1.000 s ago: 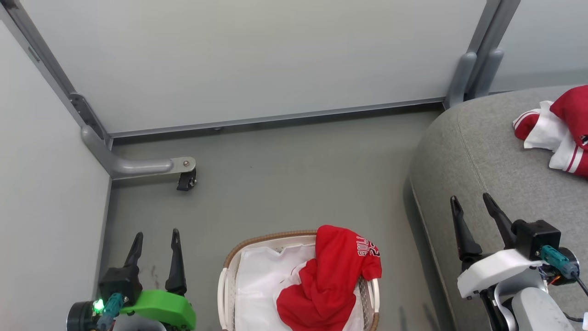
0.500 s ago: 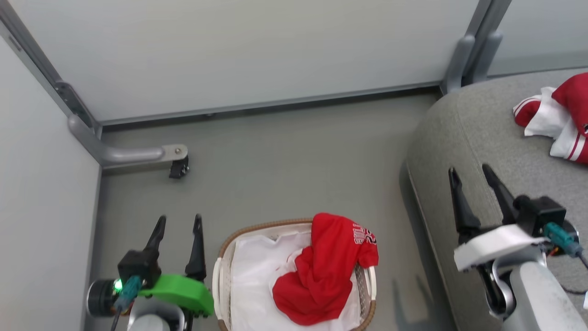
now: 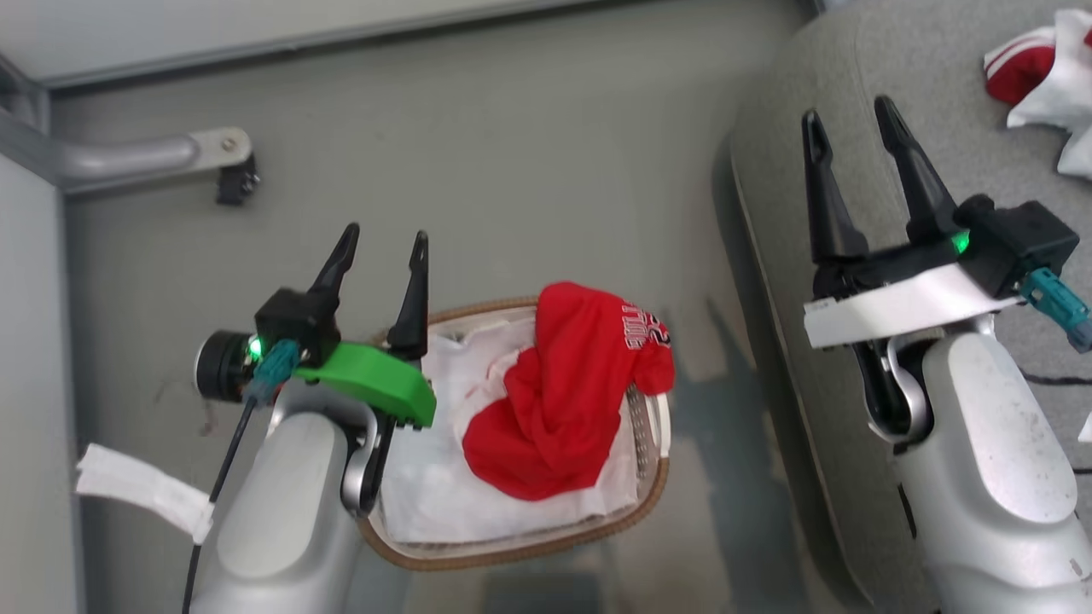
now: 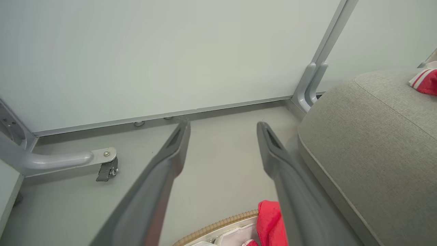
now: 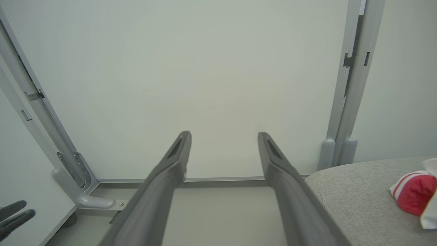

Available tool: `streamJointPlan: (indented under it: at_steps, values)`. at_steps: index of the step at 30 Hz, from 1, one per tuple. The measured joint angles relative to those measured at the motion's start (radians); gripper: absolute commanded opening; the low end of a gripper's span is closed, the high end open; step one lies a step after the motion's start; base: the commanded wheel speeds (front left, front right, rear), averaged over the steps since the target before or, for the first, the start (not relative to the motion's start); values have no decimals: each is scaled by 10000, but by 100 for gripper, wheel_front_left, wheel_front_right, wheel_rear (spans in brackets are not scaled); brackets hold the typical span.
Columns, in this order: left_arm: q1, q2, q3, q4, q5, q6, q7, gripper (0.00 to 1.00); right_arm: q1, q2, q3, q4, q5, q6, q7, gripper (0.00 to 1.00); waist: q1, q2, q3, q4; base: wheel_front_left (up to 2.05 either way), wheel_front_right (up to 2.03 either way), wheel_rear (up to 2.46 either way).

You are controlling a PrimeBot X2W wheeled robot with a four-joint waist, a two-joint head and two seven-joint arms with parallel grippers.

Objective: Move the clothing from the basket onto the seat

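Jaws on your left gripper (image 3: 385,232) are standing wide and empty, hanging above the left rim of the basket (image 3: 512,558), with the tips pointing toward the far wall (image 4: 170,51). Your right gripper (image 3: 846,109) is gaping just as wide, also carrying nothing, hovering over the left edge of the seat (image 3: 964,111) on the right.

Between them the red T-shirt (image 3: 554,401) is lying bunched in the right half of the basket, over the white liner (image 3: 426,486), its lettered part spilling across the far right rim. A second red garment (image 3: 1019,72) with white stripes is already lying on the seat, far right.

You are dealing with light, limp cloth: it is likely going to sag, trail, and perhaps snag the rim. The thickest fold at the heap's middle is looking like the best pinch. Taking the liner underneath too is risking lifting the light basket along.
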Motion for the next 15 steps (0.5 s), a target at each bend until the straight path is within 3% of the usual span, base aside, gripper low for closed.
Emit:
streamJointPlan:
  at_steps: [15]
  values:
    - [-2407, -13, -1181, 2380, -115, -174, 0, 100, -1271, 238, 307, -1012, 182, 0, 0, 100, 1, 0, 3016, -1229, 0, 0, 0]
